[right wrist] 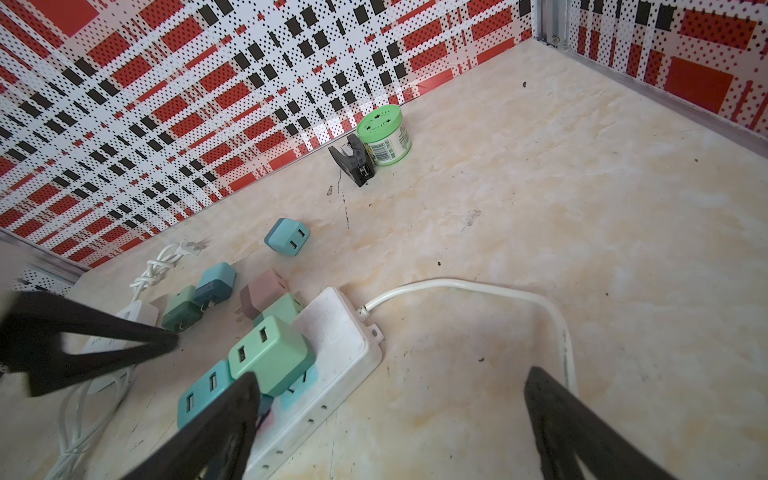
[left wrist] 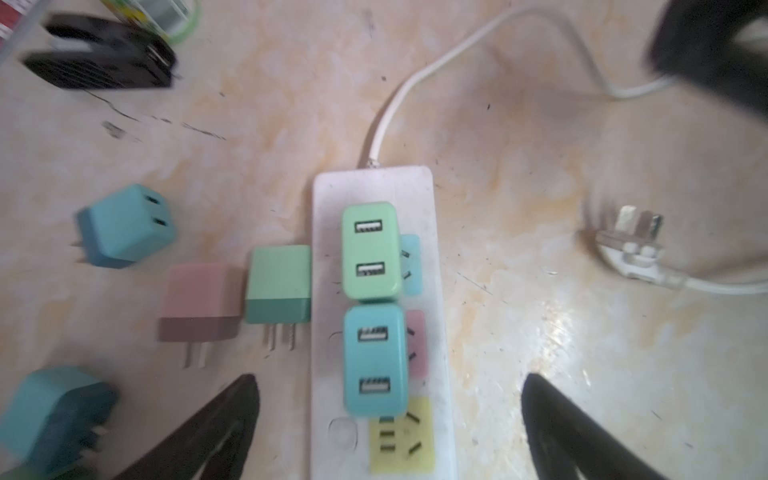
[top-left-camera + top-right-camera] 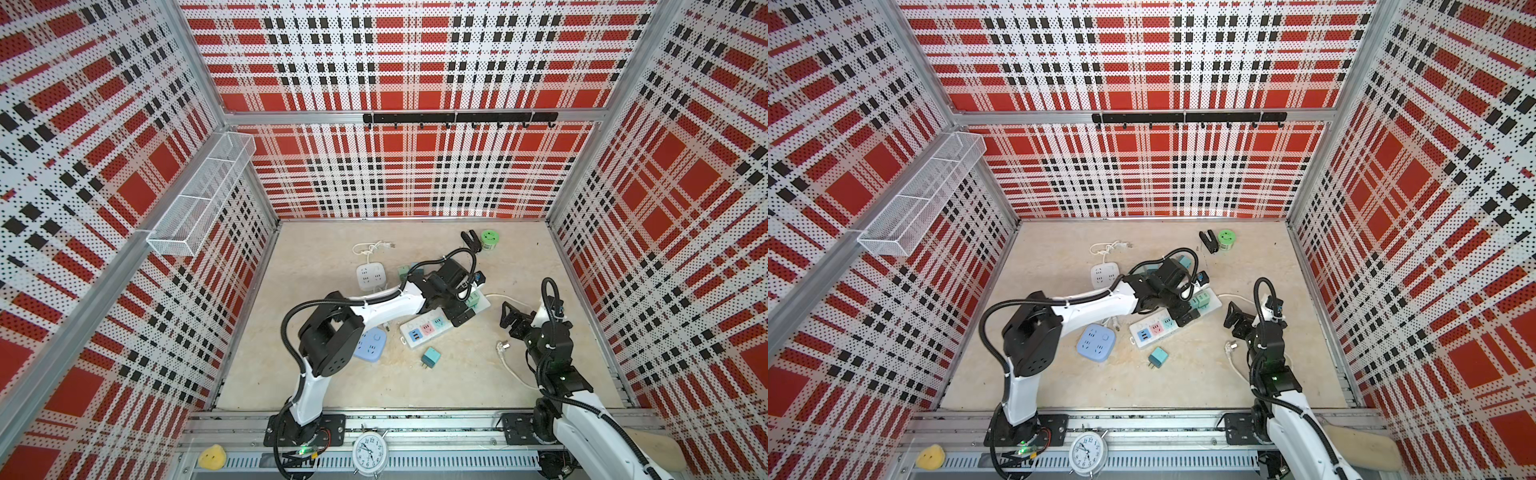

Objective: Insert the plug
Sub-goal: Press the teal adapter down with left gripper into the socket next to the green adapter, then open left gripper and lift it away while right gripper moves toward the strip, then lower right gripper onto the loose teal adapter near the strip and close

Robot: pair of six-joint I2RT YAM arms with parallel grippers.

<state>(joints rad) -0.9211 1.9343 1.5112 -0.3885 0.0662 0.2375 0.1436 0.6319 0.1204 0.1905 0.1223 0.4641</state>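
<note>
A white power strip [image 3: 482, 307] [image 2: 374, 187] lies mid-table. Two USB plugs stand in it side by side: a green plug [image 2: 369, 249] [image 1: 270, 353] over the blue socket and a teal plug [image 2: 374, 359] [image 1: 199, 392] over the pink socket. The yellow socket [image 2: 403, 436] beside them is free. My left gripper [image 2: 388, 378] [image 3: 459, 309] hovers over the strip, open, its fingers wide on either side of the teal plug and apart from it. My right gripper [image 1: 390, 374] [image 3: 510, 316] stands open and holds nothing, just right of the strip's cord end.
Loose plugs lie beside the strip: blue [image 2: 124, 226], pink [image 2: 199, 301], green [image 2: 278, 284]; another teal one [image 3: 431, 357] lies in front. The strip's white cord plug [image 3: 501, 345] lies near my right arm. A white square socket [image 3: 370, 276], lilac socket [image 3: 371, 343], green can [image 3: 490, 239] and black clip [image 3: 471, 241] stand around.
</note>
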